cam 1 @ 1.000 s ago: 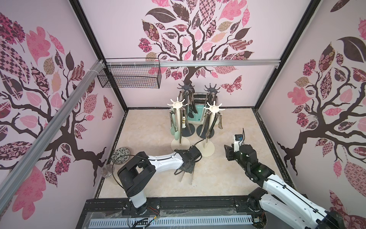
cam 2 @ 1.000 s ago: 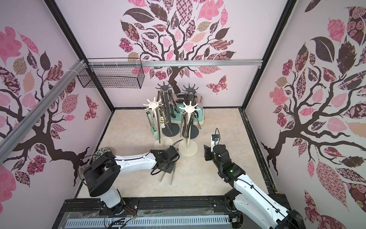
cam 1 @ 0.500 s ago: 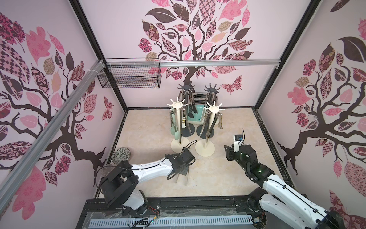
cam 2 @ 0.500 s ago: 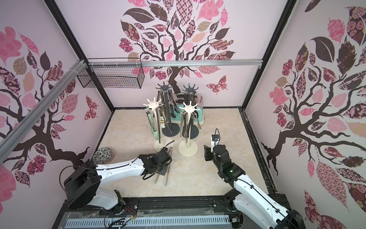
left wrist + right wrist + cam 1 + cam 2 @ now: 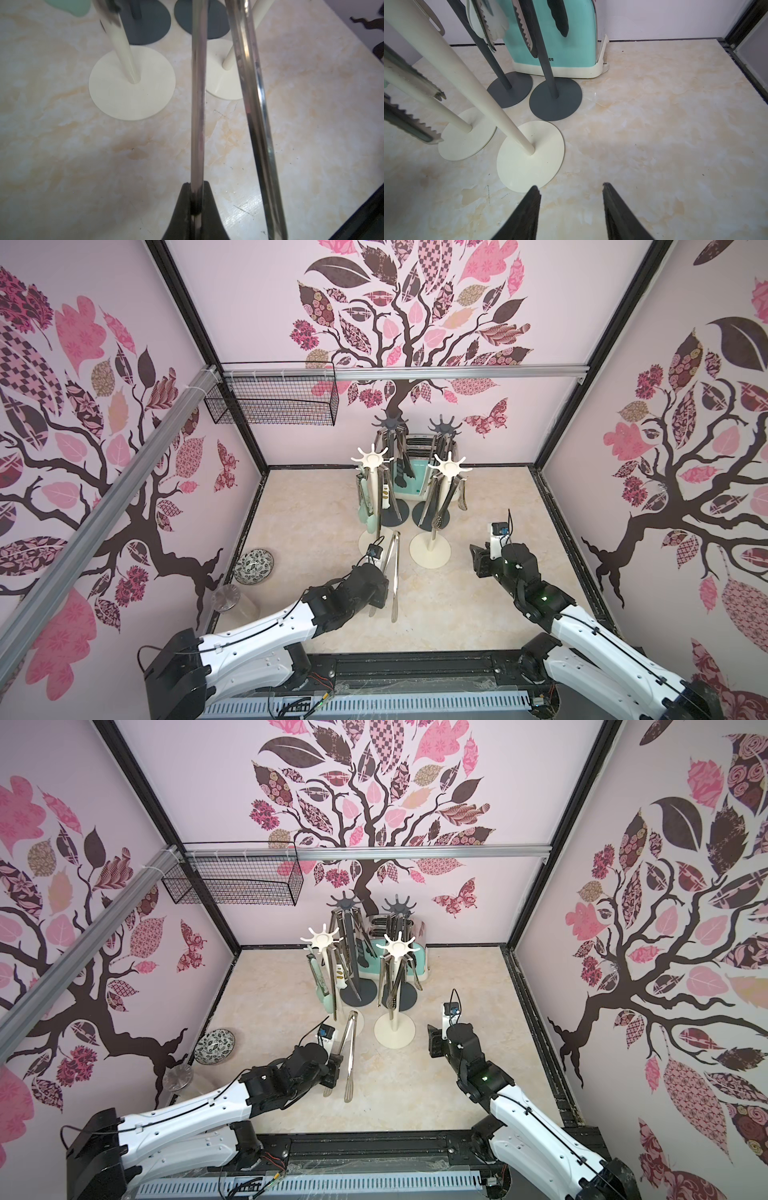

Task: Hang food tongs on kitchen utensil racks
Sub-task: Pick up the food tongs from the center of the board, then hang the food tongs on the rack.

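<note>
The left gripper (image 5: 195, 207) is clamped on one steel arm of the food tongs (image 5: 394, 572), and the other arm hangs free beside it. In both top views the racks stand at twelve o'clock from that grip. The dark grey racks (image 5: 444, 423) are farthest. The near cream rack (image 5: 371, 457) is almost dead ahead, its base just beyond the tongs' far end, and the second cream rack (image 5: 450, 467) is toward one o'clock. The tongs' long axis runs twelve to six, joined end toward the racks, spread tips toward the robot. The right gripper (image 5: 571, 187) stands agape and empty at three o'clock, apart from the tongs. I judge that the left arm, being nearer, must raise the joined end to a crown hook.
</note>
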Tool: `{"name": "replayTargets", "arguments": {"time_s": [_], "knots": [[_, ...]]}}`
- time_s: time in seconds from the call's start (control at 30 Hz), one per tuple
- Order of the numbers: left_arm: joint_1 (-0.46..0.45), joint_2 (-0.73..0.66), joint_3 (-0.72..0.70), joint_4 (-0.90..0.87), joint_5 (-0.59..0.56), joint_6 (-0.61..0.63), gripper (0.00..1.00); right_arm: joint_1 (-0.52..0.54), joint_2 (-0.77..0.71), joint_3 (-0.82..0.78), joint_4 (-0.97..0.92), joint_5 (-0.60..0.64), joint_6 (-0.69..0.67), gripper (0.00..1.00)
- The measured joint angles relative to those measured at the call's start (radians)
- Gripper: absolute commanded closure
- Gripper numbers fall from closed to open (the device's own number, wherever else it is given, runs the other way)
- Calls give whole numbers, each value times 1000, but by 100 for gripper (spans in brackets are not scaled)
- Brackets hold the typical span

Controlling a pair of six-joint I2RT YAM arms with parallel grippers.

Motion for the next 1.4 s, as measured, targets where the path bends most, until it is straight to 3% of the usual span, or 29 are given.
{"name": "replayTargets", "arguments": {"time_s": [0.17, 0.63, 1.4], "knots": [[-3, -70, 3, 65, 0, 76, 100, 0, 9, 0, 0, -6, 0, 48], [-38, -68, 158, 171, 0, 287, 100, 0, 21, 0, 1, -6, 0, 48], [-87, 125, 282, 415, -44, 407, 100, 0, 23, 0, 1, -8, 0, 48]]}}
